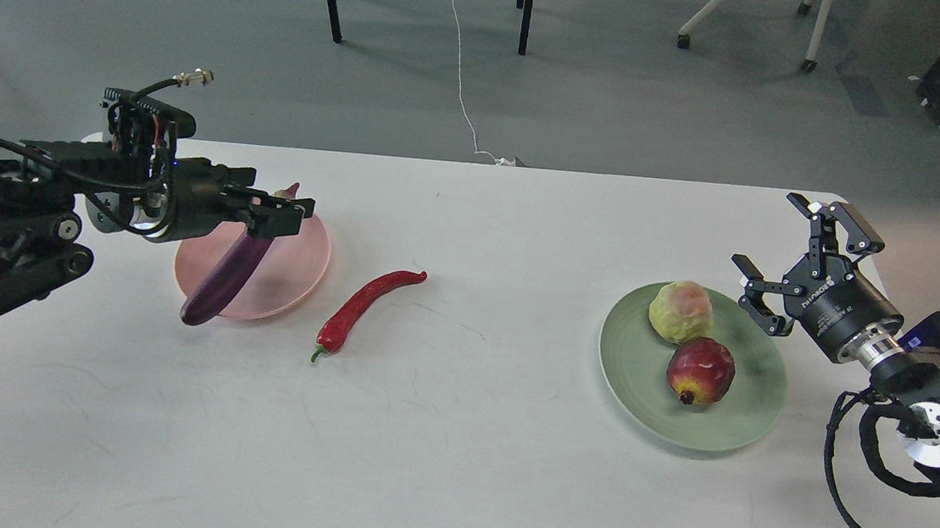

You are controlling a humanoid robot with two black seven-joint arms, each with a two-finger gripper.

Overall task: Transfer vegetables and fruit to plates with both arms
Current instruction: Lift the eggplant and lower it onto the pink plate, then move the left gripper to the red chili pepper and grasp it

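Nearest in the head view, the dark red fruit (701, 370) is sitting on the green plate (751, 408), toward four o'clock of the table (452, 467), with the yellow-green fruit (680, 311) touching it just behind. At the plate's two o'clock edge the right gripper (785, 266) is hovering with its fingers spread wide and nothing between them. Near the table's centre, toward nine o'clock, the red chili (364, 306) is lying on the bare surface, beside the pink plate (308, 263) but not on it.

Farther left, the left gripper (265, 221) is open above the purple eggplant's upper part, near the stem. The eggplant is lying slantwise across the pink plate, its blunt end reaching past the plate's seven o'clock rim. The step in hand looks like reaching for the chili. Doing that well probably means moving the gripper clear of the eggplant first, then lowering until the fingers are on either side of the chili before closing, so the eggplant is not tipping off the rim or rolling toward the chili.
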